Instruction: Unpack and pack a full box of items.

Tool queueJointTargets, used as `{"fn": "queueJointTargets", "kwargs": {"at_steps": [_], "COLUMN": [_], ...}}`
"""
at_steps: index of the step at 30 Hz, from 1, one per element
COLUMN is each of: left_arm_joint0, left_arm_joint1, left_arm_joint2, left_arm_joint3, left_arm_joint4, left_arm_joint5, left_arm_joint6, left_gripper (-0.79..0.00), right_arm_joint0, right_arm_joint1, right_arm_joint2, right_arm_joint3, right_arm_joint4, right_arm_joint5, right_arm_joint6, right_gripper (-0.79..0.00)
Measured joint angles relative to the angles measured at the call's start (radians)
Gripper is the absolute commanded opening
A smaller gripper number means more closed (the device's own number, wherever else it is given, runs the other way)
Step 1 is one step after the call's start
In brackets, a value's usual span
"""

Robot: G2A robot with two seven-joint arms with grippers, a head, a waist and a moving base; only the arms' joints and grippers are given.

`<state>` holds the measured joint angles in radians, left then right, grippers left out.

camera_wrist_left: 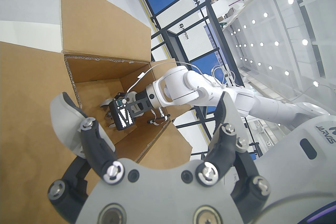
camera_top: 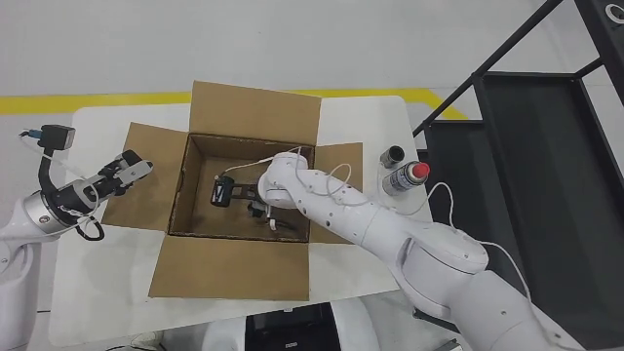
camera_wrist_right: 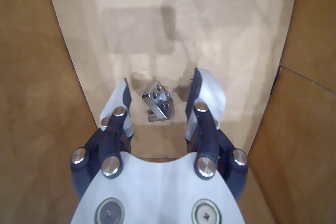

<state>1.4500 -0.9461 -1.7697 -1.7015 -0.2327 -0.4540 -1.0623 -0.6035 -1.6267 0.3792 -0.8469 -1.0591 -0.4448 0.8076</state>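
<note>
Right jaws gape, seemingly straddling metal bracket (camera_wrist_right: 158, 103).

Box floor (camera_top: 200, 210) partly hidden by right arm (camera_top: 331, 205), small metal part (camera_wrist_right: 158, 102) unidentifiable, rack (camera_top: 526, 166) cut off

Light: bright, from ceiling lamps (camera_wrist_left: 290, 0) above the box (camera_top: 255, 115).
Shadows: soft patches on its floor.
Distortion: lines bow at edges.
</note>
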Motion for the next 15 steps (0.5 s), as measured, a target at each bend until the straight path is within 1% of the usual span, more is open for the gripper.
{"fn": "queueJointTargets", "kwargs": {"at_steps": [7, 15], "left_arm_joint0": [0.000, 0.000], "left_arm_joint1": [0.000, 0.000], "left_arm_joint2": [0.000, 0.000], "left_arm_joint3": [0.000, 0.000], "left_arm_joint4": [0.000, 0.000], "left_arm_joint5": [0.000, 0.000], "left_arm_joint6": [0.000, 0.000], "left_gripper": [0.000, 0.000], "right_arm_joint0": [0.012, -0.013], "right_arm_joint1": [-0.001, 0.029], "right_arm_joint2": [0.030, 0.091], "right_arm_joint3": [-0.020, -0.087], "right_arm_joint4": [-0.009, -0.026], "right_arm_joint5": [0.012, 0.007], "right_arm_joint6": [-0.007, -0.018], "right_gripper": [-0.785, -0.785]}}
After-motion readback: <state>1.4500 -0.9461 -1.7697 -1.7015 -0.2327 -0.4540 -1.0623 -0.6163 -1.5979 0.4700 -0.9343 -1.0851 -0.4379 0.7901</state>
